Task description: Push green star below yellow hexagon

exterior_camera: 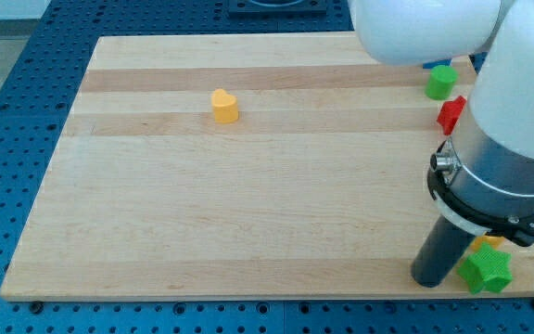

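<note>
The green star lay near the bottom right corner of the bench, directly under the yellow hexagon, of which only a sliver showed below the arm. My tip stood just to the star's left, close beside it; contact could not be judged. The end effector was a plain rod with no jaws, grasping nothing. Further up the right edge sat a red block and a green block. A yellow block stood alone, well apart, toward the upper left.
</note>
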